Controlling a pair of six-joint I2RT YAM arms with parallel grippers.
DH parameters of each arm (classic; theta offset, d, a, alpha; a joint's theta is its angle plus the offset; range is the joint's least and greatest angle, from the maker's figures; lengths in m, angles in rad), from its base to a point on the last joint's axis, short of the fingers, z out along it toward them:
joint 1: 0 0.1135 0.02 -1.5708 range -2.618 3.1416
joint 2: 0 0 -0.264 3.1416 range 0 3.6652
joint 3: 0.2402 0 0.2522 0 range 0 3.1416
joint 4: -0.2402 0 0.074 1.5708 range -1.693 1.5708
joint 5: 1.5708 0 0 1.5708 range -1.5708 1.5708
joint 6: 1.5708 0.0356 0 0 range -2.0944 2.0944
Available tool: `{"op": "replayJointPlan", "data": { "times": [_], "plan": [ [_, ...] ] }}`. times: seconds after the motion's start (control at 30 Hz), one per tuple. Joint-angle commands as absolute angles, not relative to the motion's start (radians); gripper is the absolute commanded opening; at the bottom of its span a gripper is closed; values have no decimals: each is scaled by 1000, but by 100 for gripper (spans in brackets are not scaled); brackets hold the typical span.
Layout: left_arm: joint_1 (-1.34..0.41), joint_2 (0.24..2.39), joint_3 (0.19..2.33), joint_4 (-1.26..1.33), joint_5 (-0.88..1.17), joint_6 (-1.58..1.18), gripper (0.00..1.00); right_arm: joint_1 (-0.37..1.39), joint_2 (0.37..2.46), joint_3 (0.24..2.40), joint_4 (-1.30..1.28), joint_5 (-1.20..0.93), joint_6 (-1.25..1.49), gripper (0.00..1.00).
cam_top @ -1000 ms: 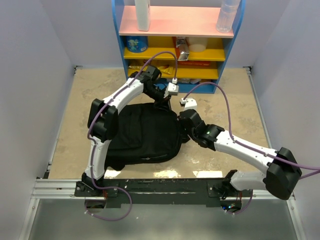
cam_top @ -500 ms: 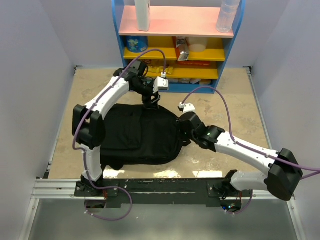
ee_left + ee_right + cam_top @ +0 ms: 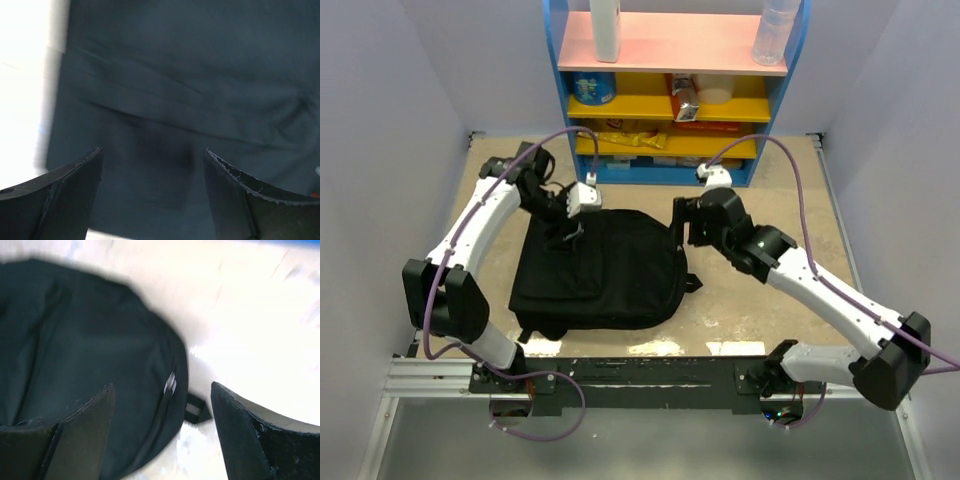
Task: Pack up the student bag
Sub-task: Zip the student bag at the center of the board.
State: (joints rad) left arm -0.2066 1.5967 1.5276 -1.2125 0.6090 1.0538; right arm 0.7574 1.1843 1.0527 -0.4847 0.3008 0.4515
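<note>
Right, nearest your arm bases lies the student bag (image 3: pixel 605 275), a large soft black fabric backpack, flat on the beige speckled surface (image 3: pixel 770 200) with its front pocket panel facing up. Judge it as limp and bulky rather than heavy: it lies quite flat, so there is likely little inside. The cloth will probably sag and fold wherever you lift it, with no stiff edge to push against. The fabric should not slip much, but a pinch of loose cloth will only tent up. Better holds, I'd say, are the small silver zip pull (image 3: pixel 170 384) on the bag's right rim or the black strap buckle (image 3: pixel 196 410) poking out from under that rim. You cannot tell from these views whether the main zip is open.

Your left hand (image 3: pixel 152 151) hovers over the bag's far-left part, fingers spread wide with nothing between them, only dark cloth below. Your right hand (image 3: pixel 162 386) hangs over the bag's far-right rim, likewise spread and empty.

Beyond the bag stands a blue shelf unit (image 3: pixel 552 80) with pink and yellow boards. It carries a white bottle (image 3: pixel 605 30), a clear plastic bottle (image 3: pixel 772 35) and a blue tub (image 3: pixel 592 88). Its front sits near the bag's far edge, so room for your wrists there looks tight.
</note>
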Motion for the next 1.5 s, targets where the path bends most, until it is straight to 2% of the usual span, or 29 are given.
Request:
{"op": "replayJointPlan", "data": {
  "times": [0.0,0.17,0.27,0.37,0.47,0.5,0.7,0.8,1.03,1.17,1.3,1.4,1.47],
  "plan": [
    [-222,1534,1404,-1291,511,1149,83,644,1331,1123,-388,307,362,80],
    [-222,1499,1318,-1301,483,1189,84,611,1550,1161,-238,189,336,79],
    [-222,1520,1231,-1157,384,1117,84,601,1644,1160,-166,111,334,77],
    [-222,1549,1137,-987,289,1046,84,598,1678,1149,-118,6,347,69],
    [-222,1592,1077,-802,204,976,84,598,1661,1088,-72,-38,379,56],
    [-222,1612,1077,-761,187,944,84,598,1645,1056,-68,-50,386,46],
    [-227,1802,1232,-614,150,850,81,598,1536,855,-6,-146,482,12],
    [-236,1893,1348,-609,172,828,80,598,1442,745,26,-153,538,6],
    [-308,2008,1601,-643,190,827,79,600,1307,595,81,-167,621,3],
    [-330,1946,1686,-794,320,816,79,598,1333,620,97,-207,638,3],
    [-348,1783,1637,-880,446,841,86,598,1333,647,110,-229,644,1],
    [-363,1695,1669,-980,546,801,100,598,1336,661,115,-248,650,0],
    [-391,1655,1692,-1078,584,790,100,600,1328,663,120,-262,666,0]
  ]
}}
